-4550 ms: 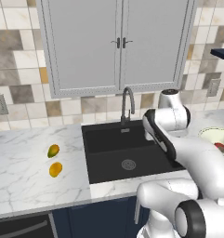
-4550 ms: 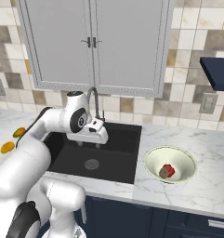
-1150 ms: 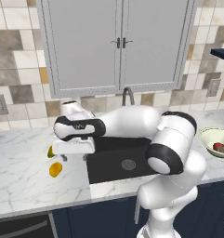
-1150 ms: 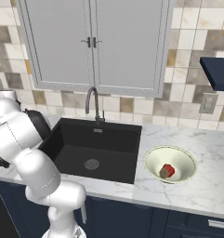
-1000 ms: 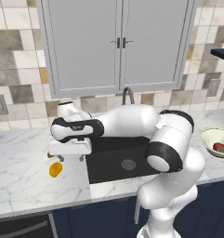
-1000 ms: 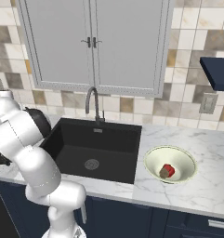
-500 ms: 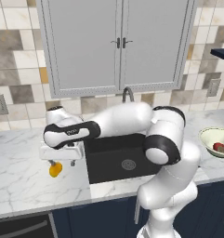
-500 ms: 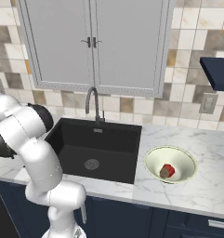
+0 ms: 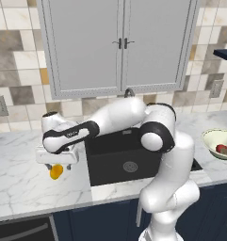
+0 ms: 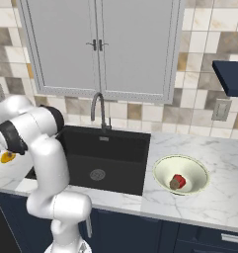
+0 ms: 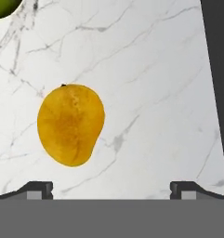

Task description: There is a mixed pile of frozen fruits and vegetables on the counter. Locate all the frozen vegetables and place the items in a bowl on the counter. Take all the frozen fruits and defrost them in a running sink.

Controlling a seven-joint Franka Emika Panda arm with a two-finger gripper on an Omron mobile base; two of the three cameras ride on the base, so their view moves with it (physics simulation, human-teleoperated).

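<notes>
Gripper (image 11: 111, 188) hovering over counter (image 11: 150, 69), jaws spread wide, grasping nothing. Yellow-orange mango (image 11: 70, 124) lying on marble left of sink (image 9: 124, 155), off-centre between fingers. Judging: shifting sideways to centre fruit, descending, closing across narrow width before carrying to sink.

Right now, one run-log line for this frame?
phase: reach | gripper: open, above mango | mango: on counter | bowl: vegetables in

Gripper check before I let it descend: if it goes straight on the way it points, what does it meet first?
Probably the bare counter; the open gripper points down with the mango left of centre, which the left fingertip might graze.
</notes>
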